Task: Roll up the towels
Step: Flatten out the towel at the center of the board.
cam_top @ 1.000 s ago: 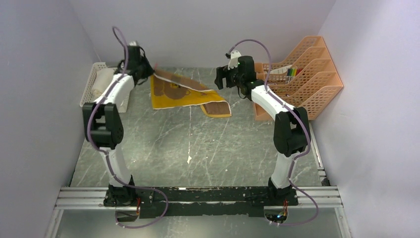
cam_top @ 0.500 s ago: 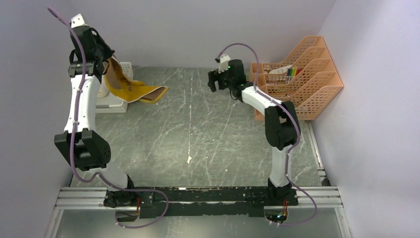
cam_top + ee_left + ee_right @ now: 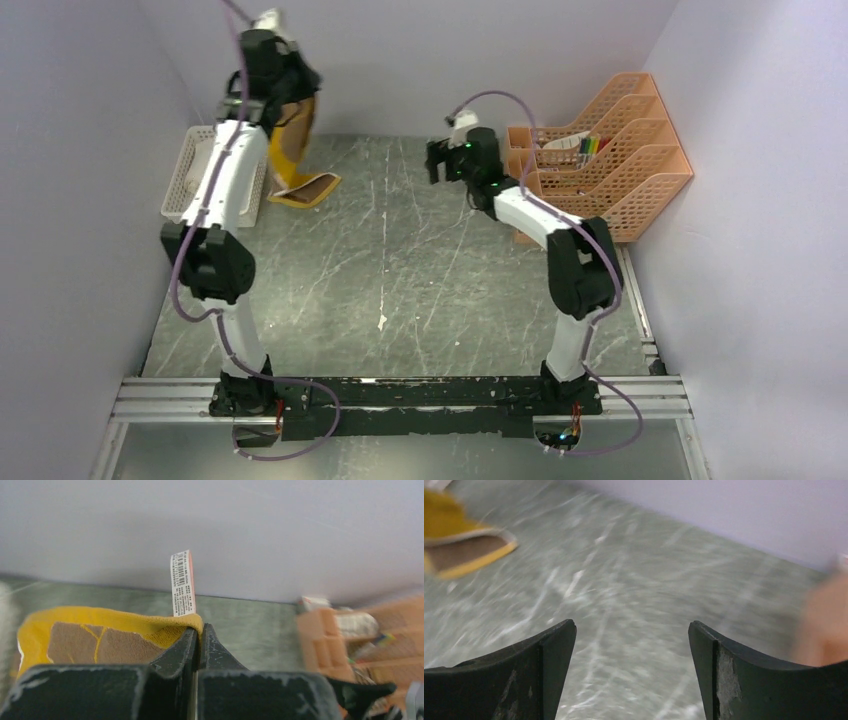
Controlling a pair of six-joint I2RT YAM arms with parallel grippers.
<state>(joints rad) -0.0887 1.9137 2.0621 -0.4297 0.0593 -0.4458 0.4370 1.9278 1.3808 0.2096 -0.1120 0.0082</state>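
The grey marbled bench [image 3: 400,290] lies bare past the rail [image 3: 400,400] that carries both arm bases. Farther in on the right, the right end effector [image 3: 437,160] hangs low over the bench, pointing left; in its wrist view [image 3: 631,645] the two fingers stand wide apart with only bench surface between them, gripping nothing. Just behind that arm, orange file racks [image 3: 600,150] stand against the right wall. At the far left, the left end effector [image 3: 290,88] is lifted high near the back wall; its wrist view [image 3: 199,630] shows the fingers pressed together on the yellow edge of the brown and mustard towel [image 3: 100,635], beside a white care label [image 3: 182,582] that stands up from the hem. The towel [image 3: 285,150] hangs down from that grip in a narrow strip, its lower end resting folded on the bench just beside a white basket [image 3: 185,180] at the left wall
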